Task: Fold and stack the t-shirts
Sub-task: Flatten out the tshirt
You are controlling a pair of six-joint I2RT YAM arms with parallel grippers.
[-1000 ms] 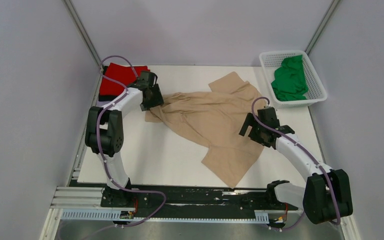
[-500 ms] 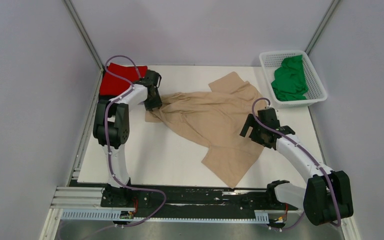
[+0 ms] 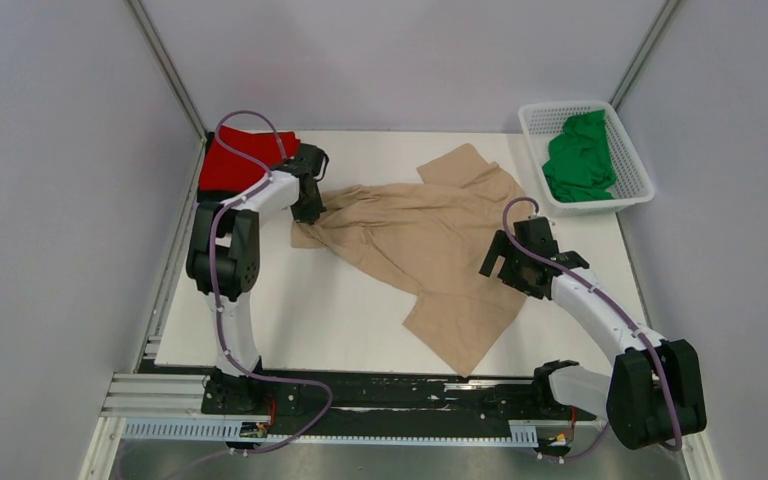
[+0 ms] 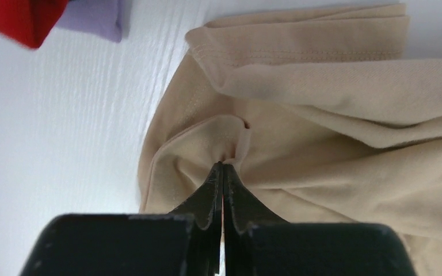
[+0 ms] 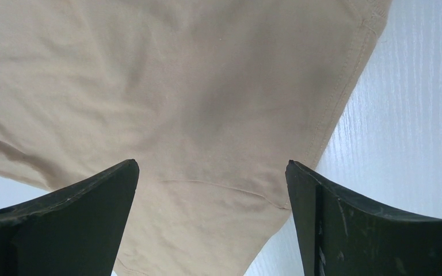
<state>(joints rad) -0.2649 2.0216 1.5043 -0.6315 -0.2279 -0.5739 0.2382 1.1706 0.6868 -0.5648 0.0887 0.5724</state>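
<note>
Left hand (image 4: 223,167) is clamping a tiny fold of the tan t-shirt (image 4: 322,86)
Right hand (image 5: 212,169) is hovering above it, wide open and empty; tugging now is risking that fold slipping out.

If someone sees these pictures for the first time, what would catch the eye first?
The crumpled tan shirt sprawled across the middle of the table, its left edge pinched in the shut left hand. The open right hand hovers over its right side. Next, the bright green shirt in the white basket at the far right corner, and the red shirt at the far left.
</note>
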